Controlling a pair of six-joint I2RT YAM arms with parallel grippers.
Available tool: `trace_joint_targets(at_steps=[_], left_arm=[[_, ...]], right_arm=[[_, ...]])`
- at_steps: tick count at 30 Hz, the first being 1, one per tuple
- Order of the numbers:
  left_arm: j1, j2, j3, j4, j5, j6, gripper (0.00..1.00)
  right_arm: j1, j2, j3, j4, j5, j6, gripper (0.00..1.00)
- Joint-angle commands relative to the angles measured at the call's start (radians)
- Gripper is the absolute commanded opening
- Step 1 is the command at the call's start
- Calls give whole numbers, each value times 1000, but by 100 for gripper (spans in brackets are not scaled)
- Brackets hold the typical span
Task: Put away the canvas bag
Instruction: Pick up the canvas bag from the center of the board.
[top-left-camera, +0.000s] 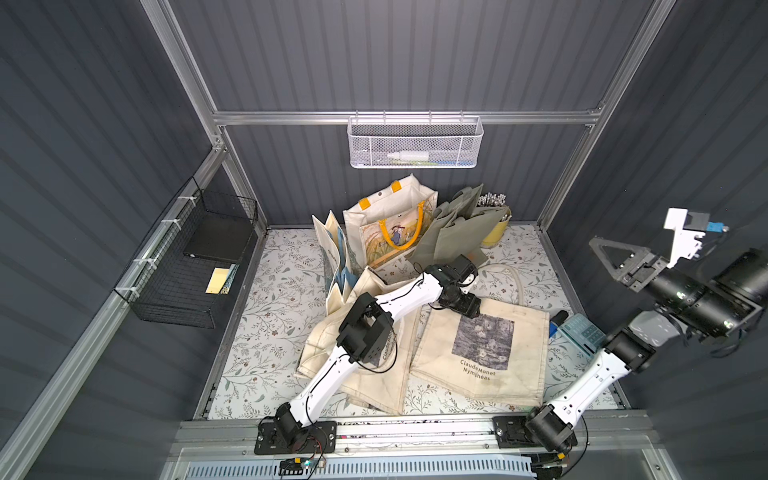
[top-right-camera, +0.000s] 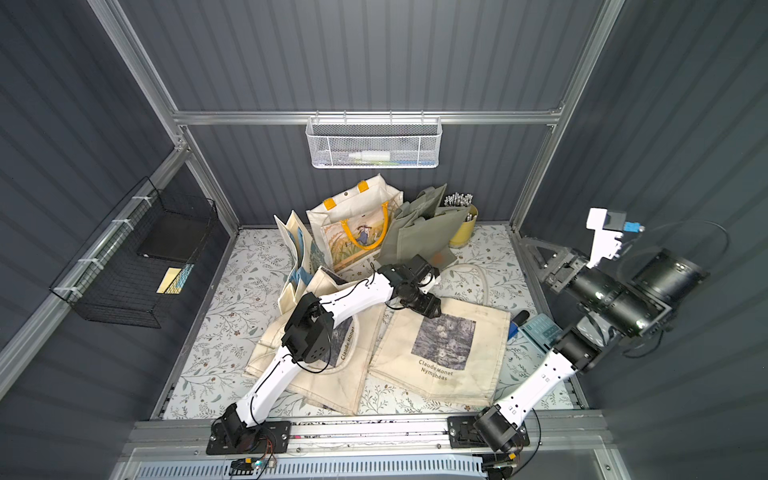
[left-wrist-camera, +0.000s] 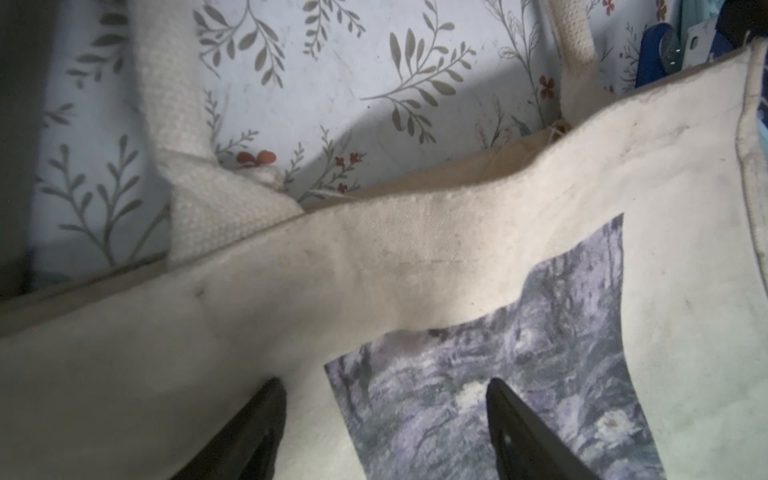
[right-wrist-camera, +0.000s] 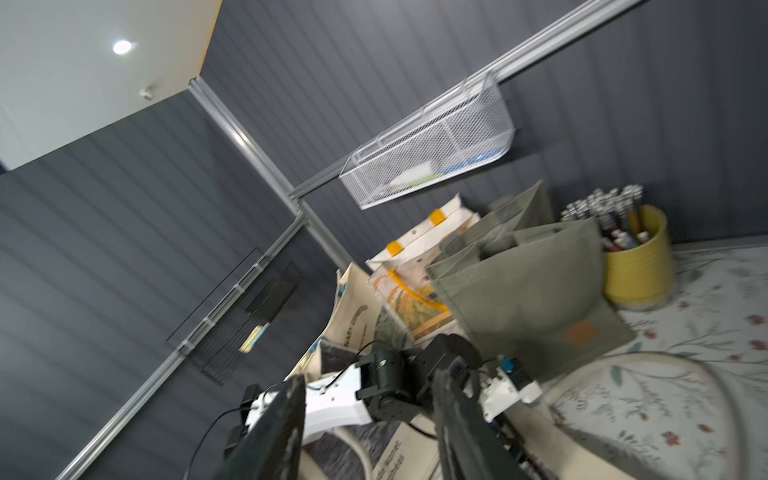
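A cream canvas bag (top-left-camera: 482, 353) with a grey-blue Monet print lies flat on the floral table cover, right of centre in both top views (top-right-camera: 444, 357). Its handle loop (top-left-camera: 516, 279) rests on the cover behind it. My left gripper (top-left-camera: 467, 305) is low over the bag's top hem, near its left corner. In the left wrist view the left gripper (left-wrist-camera: 384, 384) is open, its black fingers (left-wrist-camera: 272, 399) straddling the print's corner with only flat fabric (left-wrist-camera: 415, 249) beneath. My right gripper (top-left-camera: 623, 266) is raised high by the right wall, open and empty (right-wrist-camera: 370, 378).
A second cream Monet bag (top-left-camera: 361, 374) lies crumpled under the left arm. Upright bags (top-left-camera: 390, 224), a grey-green bag (top-left-camera: 457, 232) and a yellow pen cup (top-left-camera: 496, 226) stand at the back. A white mesh basket (top-left-camera: 415, 143) and black wire basket (top-left-camera: 187, 262) hang on the walls.
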Motion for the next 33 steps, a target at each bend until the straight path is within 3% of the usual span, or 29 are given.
trace_joint_targets(at_steps=[1,8,13,14,18,22,24,28,31,33], left_arm=[[-2,-20,21,-77,-23,8,77],[-2,-7,87,-93,-10,32,77],[-1,-28,57,-88,3,61,77],[-2,-33,51,-88,5,68,78],[-1,-60,16,-88,12,106,78],[0,-104,-27,-73,14,124,78],[0,-130,-53,-61,19,133,78],[1,-194,-119,-46,-39,188,78],[-1,-250,-199,-11,-86,189,78],[0,-289,-259,20,-103,179,78]], right_arm=[[-178,38,-87,208,179,-204,54],[-466,147,-224,473,180,-372,56],[-689,237,-313,758,179,-636,60],[-696,248,-332,843,179,-691,60],[-713,330,-359,892,180,-700,59],[-800,447,-403,1173,180,-923,56],[-818,494,-404,1215,178,-947,56],[-834,599,-387,1324,179,-1031,55],[-841,691,-388,1562,179,-1175,55],[-842,738,-389,1642,179,-1198,55]])
